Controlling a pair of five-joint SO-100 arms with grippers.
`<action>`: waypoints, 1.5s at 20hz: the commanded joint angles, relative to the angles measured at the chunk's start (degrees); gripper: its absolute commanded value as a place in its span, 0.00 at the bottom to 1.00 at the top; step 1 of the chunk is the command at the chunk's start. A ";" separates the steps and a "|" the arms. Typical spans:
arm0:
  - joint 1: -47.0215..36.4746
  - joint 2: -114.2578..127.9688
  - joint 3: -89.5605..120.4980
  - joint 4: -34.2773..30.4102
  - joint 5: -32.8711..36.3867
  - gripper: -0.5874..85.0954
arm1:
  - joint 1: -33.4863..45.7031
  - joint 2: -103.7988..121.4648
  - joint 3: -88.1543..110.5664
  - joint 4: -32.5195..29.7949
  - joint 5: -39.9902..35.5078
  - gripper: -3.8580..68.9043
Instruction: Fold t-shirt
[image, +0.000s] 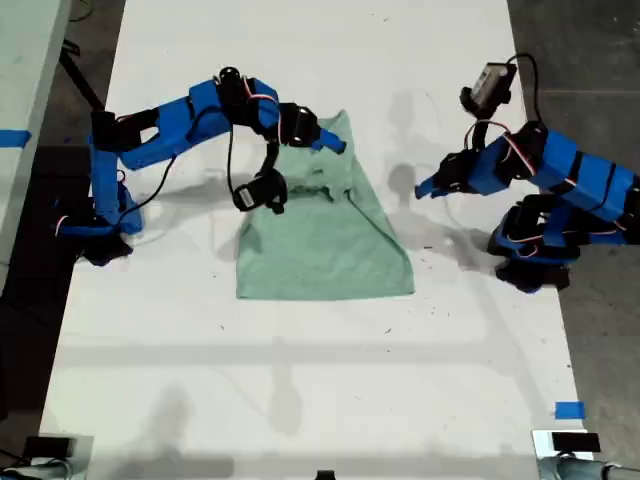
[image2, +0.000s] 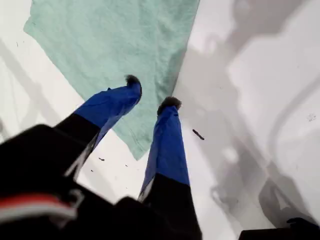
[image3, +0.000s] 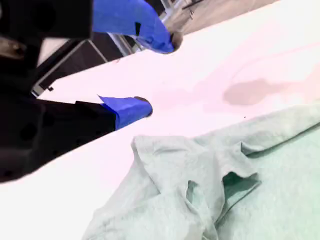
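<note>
The pale mint-green t-shirt (image: 320, 245) lies on the white table (image: 300, 400), flat at its near part and crumpled at the far end. My second gripper (image: 335, 145) hangs open over that crumpled far end (image3: 200, 200), its blue fingers (image3: 132, 107) spread wide over bare table just past the cloth. My first gripper (image: 425, 188) is open at the shirt's edge toward the exterior view's right, raised off the table. In the first wrist view its fingertips (image2: 151, 91) frame the shirt's edge (image2: 110, 40). Neither gripper holds anything.
Dark floor borders the table on both sides of the exterior view. Blue tape marks sit at the exterior view's lower right (image: 568, 410) and far left (image: 12, 138). Small devices lie at the near corners (image: 565, 440). Arm bases stand at both table sides.
</note>
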 joint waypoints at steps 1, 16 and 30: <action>3.60 10.55 -0.09 6.50 0.70 0.26 | -1.32 2.29 -0.44 -0.79 -0.09 0.22; 21.27 33.84 43.15 2.11 -6.15 0.25 | -23.55 8.53 22.50 -15.29 -0.35 0.40; 21.88 33.84 43.42 1.23 -7.29 0.25 | -25.14 -12.13 25.84 -32.52 2.37 0.39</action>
